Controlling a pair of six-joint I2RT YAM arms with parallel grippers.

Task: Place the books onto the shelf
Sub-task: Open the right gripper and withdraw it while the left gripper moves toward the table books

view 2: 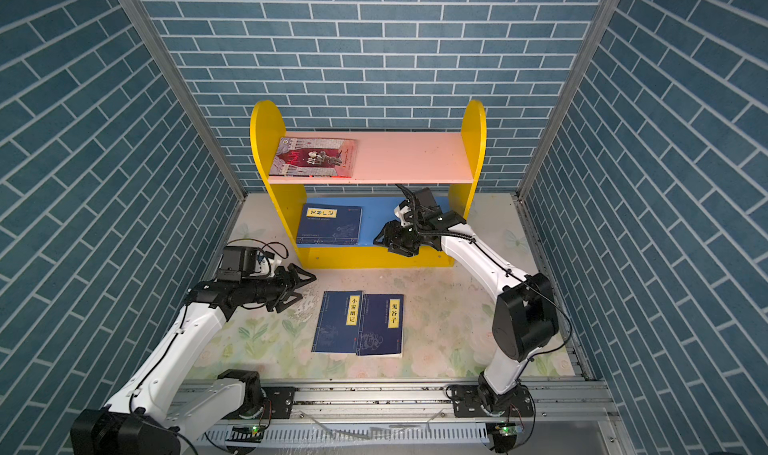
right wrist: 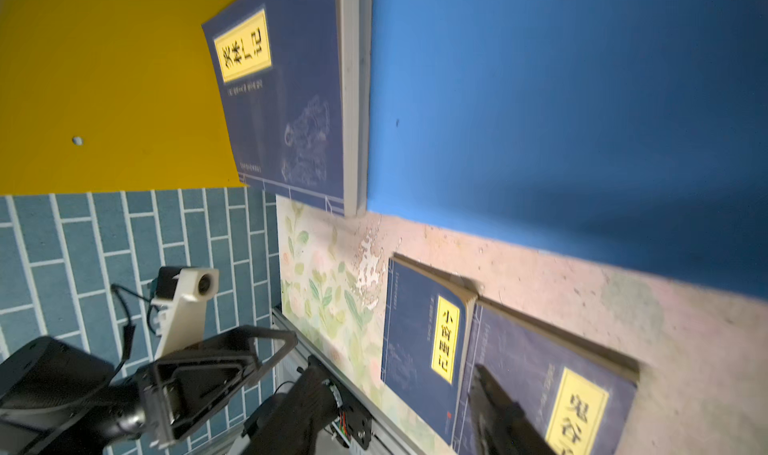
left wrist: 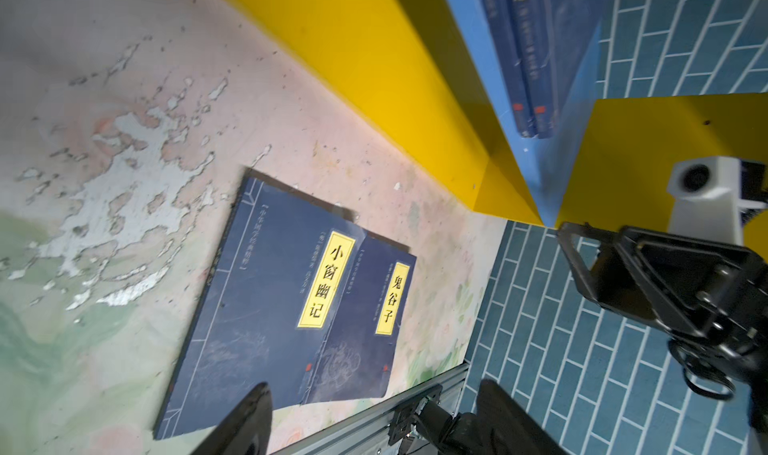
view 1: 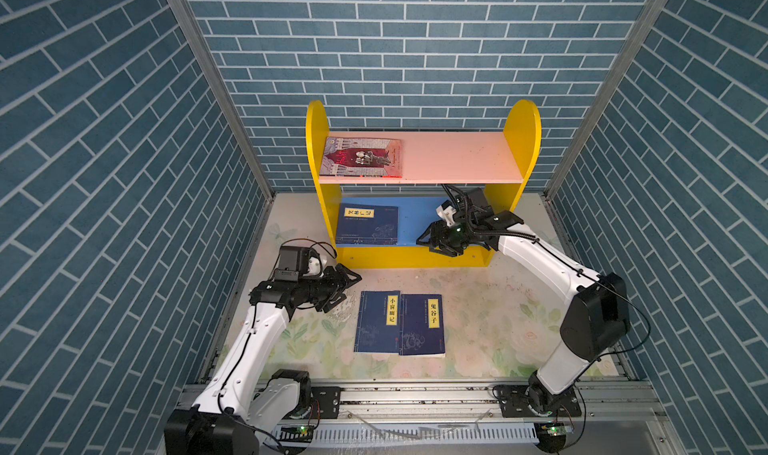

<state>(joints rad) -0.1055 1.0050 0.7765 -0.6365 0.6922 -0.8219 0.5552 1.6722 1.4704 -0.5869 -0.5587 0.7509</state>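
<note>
Two navy paperbacks (view 1: 378,324) touching, flat, mid-worktop (view 1: 478,328) toward front edge | left gripper (view 1: 352,287) apart, empty, near them | right gripper (view 1: 424,241) apart, empty, at blue lower board (view 1: 409,216) of shelf (view 1: 318,141) | navy stack (view 1: 366,224): that board's left end | illustrated paperback (view 1: 360,157): left end of pink board (view 1: 457,158)

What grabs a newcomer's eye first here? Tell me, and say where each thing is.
The bright yellow shelf at the back centre stands out against the blue brick walls, with a red illustrated book flat on its pink upper board and navy books on the blue lower board. Two more navy books lie side by side on the floral table in front.
</note>
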